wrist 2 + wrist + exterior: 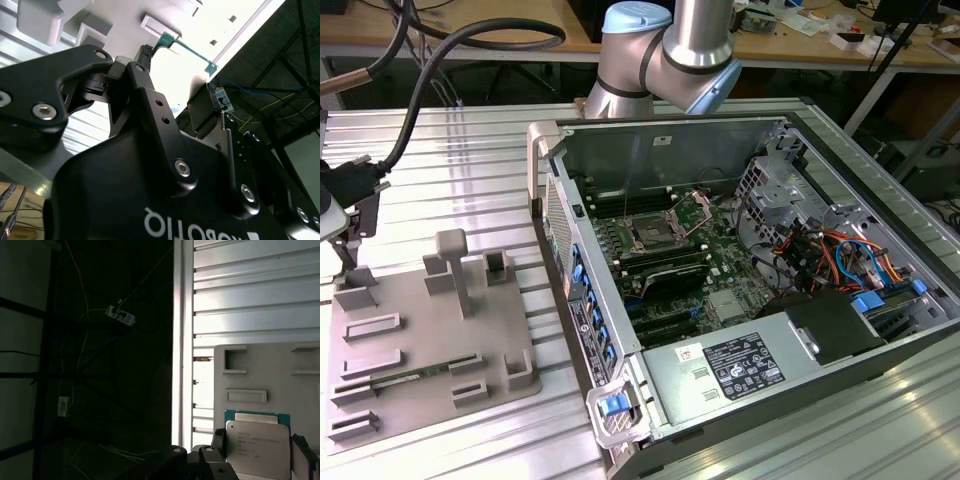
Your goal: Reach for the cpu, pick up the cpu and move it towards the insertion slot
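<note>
The cpu (257, 445), a flat silvery square on a green rim, lies between my gripper's (259, 452) dark fingers (218, 438), which press against its two sides. In the second wrist view its green edge (187, 50) spans the gap between the fingertips (145, 54). In the exterior view my gripper (348, 250) hangs low over the far corner of the grey fixture plate (420, 350), at that view's left edge. The insertion slot (653, 232), a shiny framed socket with a wire lever, sits on the green board inside the open computer case, well off toward the exterior view's right.
The fixture plate carries raised blocks (452, 262) and a memory stick (410, 378). The case's metal side wall (565, 270) stands between the plate and the board. Drive cage and coloured cables (820, 250) fill the case's right part. A black hose (415, 110) trails to the wrist.
</note>
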Controlling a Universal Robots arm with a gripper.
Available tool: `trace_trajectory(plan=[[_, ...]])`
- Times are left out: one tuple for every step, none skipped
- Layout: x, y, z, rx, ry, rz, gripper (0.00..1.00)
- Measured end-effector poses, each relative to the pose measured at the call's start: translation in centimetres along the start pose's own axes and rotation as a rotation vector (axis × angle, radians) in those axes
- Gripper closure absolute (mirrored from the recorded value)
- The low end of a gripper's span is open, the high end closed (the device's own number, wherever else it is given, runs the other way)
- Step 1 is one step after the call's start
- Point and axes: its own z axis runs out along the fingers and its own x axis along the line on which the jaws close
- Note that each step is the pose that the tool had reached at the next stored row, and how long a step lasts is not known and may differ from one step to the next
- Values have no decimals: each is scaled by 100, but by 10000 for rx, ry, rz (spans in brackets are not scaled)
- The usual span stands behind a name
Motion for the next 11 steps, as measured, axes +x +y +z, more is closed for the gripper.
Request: trace_trajectory(plan=[[0,1,-5,0,0,1,45],[0,1,-12,1,1,0,45],[1,2,-17,1,1,1,45],[0,2,-24,1,1,0,45],[1,2,-29,1,0,0,45],[1,3,-41,1,1,0,45],[1,4,-48,1,1,0,45],[1,4,-54,1,0,0,45],[1,5,-59,1,0,1,45],[1,5,-63,0,0,1,45],[1,6,-68,0,0,0,45]])
